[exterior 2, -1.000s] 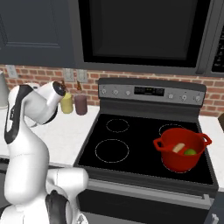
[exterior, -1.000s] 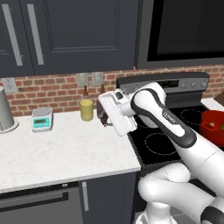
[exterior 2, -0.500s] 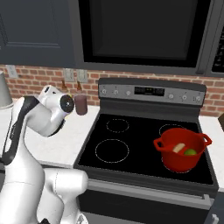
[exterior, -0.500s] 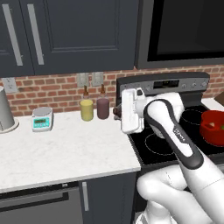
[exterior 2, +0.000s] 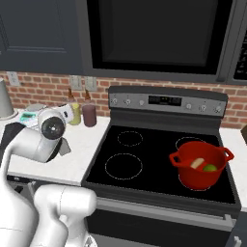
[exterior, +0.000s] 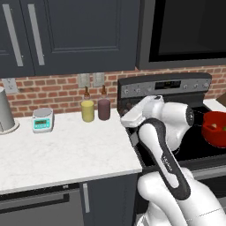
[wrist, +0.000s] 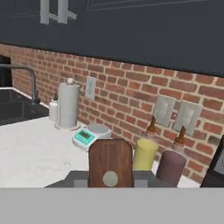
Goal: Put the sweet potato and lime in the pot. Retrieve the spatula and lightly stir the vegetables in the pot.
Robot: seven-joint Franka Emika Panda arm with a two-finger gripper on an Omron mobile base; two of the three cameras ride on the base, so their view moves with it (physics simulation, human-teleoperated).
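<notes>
As arm swung stoveward, spatula [wrist: 110, 162] stays gripped.

Teal kitchen scale [exterior: 43, 120] on white counter [exterior: 62, 154], beside yellow bottle [exterior: 88, 109].

Your arm [exterior: 162, 152] comes up from 5 o'clock in the left base view. It bends over at the top like a hook. The hand sticks out flat toward 9 o'clock. In the right base view the round wrist [exterior 2: 52, 128] sits at 9 o'clock. In the hand view your gripper [wrist: 110, 176] is closed around the spatula [wrist: 110, 157], whose handle stands up at 6 o'clock.
</notes>
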